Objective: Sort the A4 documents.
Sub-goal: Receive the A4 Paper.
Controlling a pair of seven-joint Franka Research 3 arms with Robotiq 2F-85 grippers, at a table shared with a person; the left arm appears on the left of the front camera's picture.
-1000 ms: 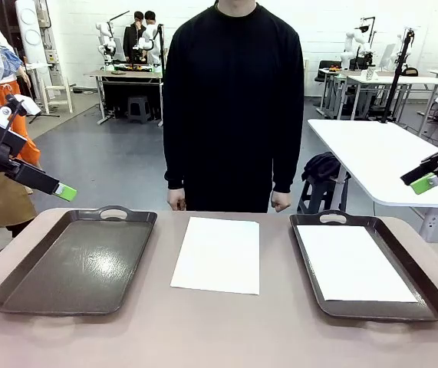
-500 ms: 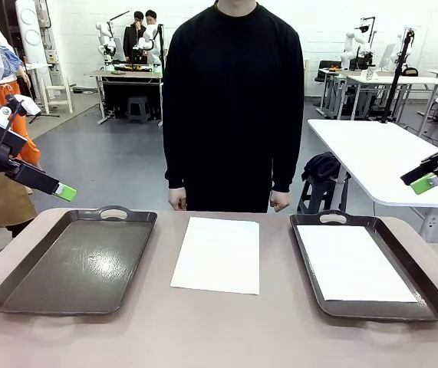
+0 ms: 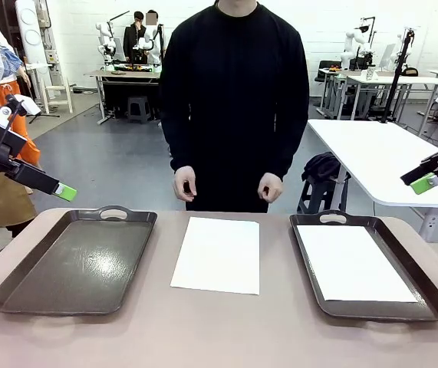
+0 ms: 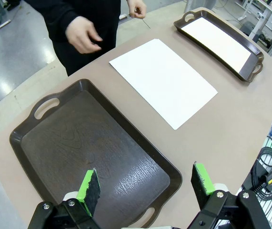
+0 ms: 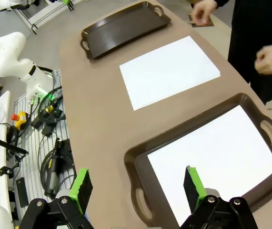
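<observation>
Carries three things in a row along the taupe table (image 3: 219, 330): a dark brown handled left tray (image 3: 80, 264), a white A4 document (image 3: 217, 254) in the middle, and a matching right tray (image 3: 372, 309). Lies flat straight on the tabletop between the trays, near both and touching neither, short edges toward the near and far sides.

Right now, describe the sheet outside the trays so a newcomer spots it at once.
On the table, look between the left tray and the right tray. A white sheet lies there, in front of the person. Unlike the other sheet, it rests on bare tabletop, not in a tray.
</observation>
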